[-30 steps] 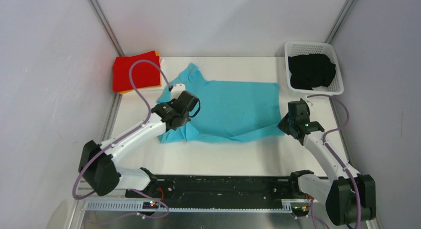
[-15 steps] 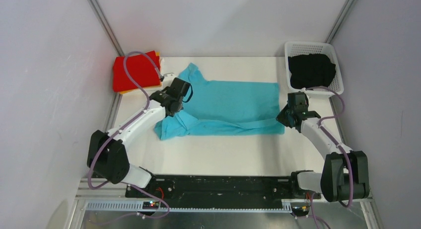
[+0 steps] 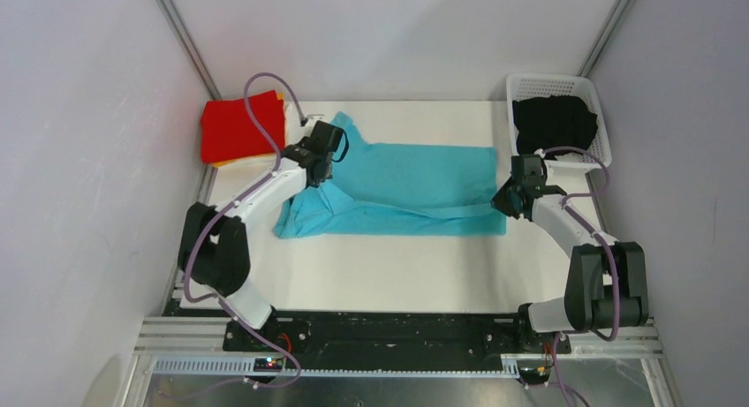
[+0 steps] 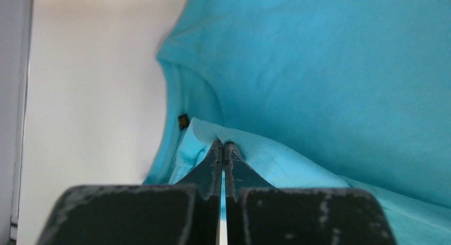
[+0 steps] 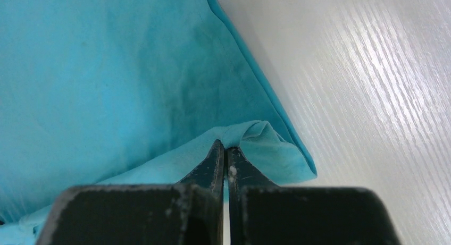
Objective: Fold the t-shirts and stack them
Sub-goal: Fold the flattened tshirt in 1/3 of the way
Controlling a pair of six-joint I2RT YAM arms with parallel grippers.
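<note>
- From above, the blue shirt [image 3: 415, 173] lay spread across the middle of the table [image 3: 397, 266], with its near edge doubled over onto itself. The left gripper [image 3: 316, 169] sat at the shirt's left end and the right gripper [image 3: 507, 201] at its right end. A folded red shirt [image 3: 237, 129] lay in the far left corner. A black shirt [image 3: 555, 124] filled the basket [image 3: 552, 78] at the far right.
- At the left wrist, the left gripper [image 4: 223, 146] was pinched tight on a raised fold of the blue shirt [image 4: 330, 64], near the collar.
- At the right wrist, the right gripper [image 5: 224, 149] was clamped narrow on a bunched corner of the blue shirt [image 5: 106, 69], close to the shirt's edge, with bare table [image 5: 372, 69] beyond it.
</note>
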